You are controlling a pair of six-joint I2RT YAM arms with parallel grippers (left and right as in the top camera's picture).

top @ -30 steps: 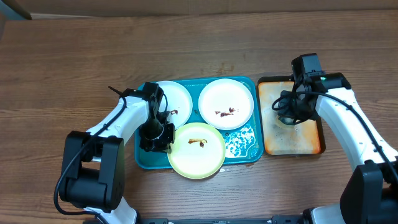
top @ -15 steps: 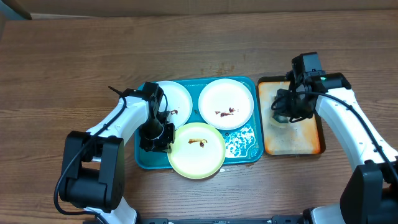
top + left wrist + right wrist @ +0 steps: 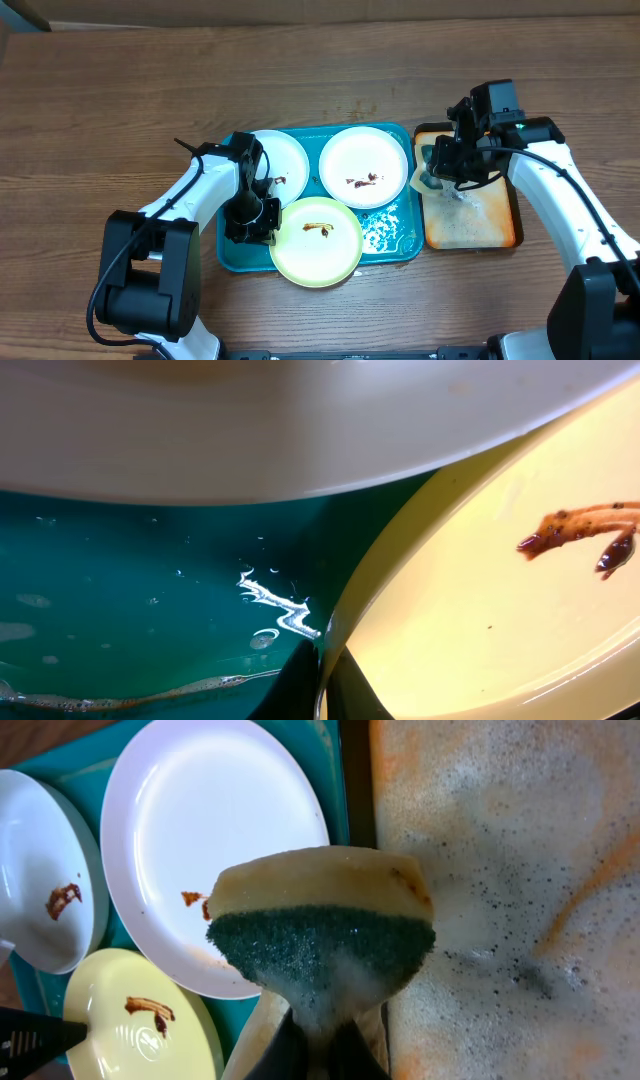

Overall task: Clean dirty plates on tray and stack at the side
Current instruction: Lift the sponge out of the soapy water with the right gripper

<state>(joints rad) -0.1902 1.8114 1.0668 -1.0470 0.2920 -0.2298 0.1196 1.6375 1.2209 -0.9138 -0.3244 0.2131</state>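
Note:
Three plates lie on the teal tray (image 3: 232, 252): a white one (image 3: 283, 162) at the left, a white one (image 3: 363, 166) at the right, and a pale yellow-green one (image 3: 316, 241) in front, each with brown smears. My left gripper (image 3: 255, 222) is shut on the yellow-green plate's left rim (image 3: 335, 630). My right gripper (image 3: 440, 168) is shut on a soapy yellow-and-green sponge (image 3: 320, 935), held above the left edge of the orange tray (image 3: 470, 225). The right wrist view shows the white plates (image 3: 200, 830) and the yellow-green plate (image 3: 140, 1020) left of the sponge.
The orange dark-rimmed tray, covered in suds (image 3: 520, 880), stands right of the teal tray. Foam lies in the teal tray's front right corner (image 3: 385, 225). Brown wooden table (image 3: 320, 70) surrounds both trays.
My right gripper has lifted the sponge off the orange tray and moved left towards the teal tray. The left arm has not moved.

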